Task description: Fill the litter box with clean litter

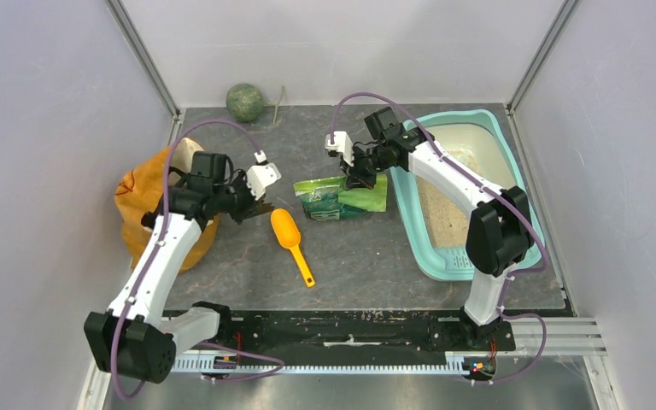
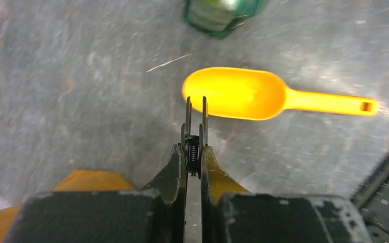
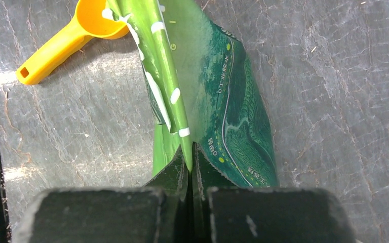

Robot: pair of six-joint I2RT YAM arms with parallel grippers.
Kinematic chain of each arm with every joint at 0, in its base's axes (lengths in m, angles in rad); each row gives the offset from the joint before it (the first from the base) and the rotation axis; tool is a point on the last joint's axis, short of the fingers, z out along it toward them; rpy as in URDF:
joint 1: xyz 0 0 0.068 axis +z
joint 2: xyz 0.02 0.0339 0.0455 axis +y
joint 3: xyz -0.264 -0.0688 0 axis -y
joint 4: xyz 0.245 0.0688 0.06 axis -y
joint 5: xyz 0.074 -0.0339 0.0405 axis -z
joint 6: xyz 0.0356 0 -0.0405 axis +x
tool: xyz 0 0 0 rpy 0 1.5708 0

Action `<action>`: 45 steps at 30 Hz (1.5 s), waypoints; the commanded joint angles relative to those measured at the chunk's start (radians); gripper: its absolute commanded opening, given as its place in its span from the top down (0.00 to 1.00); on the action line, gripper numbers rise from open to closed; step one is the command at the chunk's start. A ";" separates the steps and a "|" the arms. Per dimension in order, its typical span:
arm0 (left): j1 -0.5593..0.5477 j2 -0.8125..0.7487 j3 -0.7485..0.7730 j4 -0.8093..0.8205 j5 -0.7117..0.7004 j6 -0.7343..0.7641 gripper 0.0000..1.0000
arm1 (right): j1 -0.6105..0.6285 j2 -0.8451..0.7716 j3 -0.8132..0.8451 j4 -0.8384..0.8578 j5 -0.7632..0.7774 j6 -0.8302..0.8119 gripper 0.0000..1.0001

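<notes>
The light-teal litter box (image 1: 507, 142) stands at the right with pale beige litter (image 1: 444, 213) in it. The green pouch (image 1: 342, 198) is held upright left of the box. It also shows in the right wrist view (image 3: 223, 101). My right gripper (image 1: 360, 178) is shut on the pouch's light-green top edge (image 3: 190, 161). My left gripper (image 1: 260, 207) is shut on a small black spring clip (image 2: 195, 126), held above the table next to the orange scoop's bowl (image 2: 235, 93).
The orange scoop (image 1: 291, 240) lies mid-table, handle toward the near edge. An orange sack (image 1: 141, 201) sits at the left under my left arm. A green ball (image 1: 245, 102) rests at the back wall. A black rail (image 1: 342, 329) runs along the near edge.
</notes>
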 commanded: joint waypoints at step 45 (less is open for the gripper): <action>-0.015 0.153 -0.213 0.952 0.255 -1.499 0.11 | -0.011 -0.057 -0.054 0.768 0.307 1.673 1.00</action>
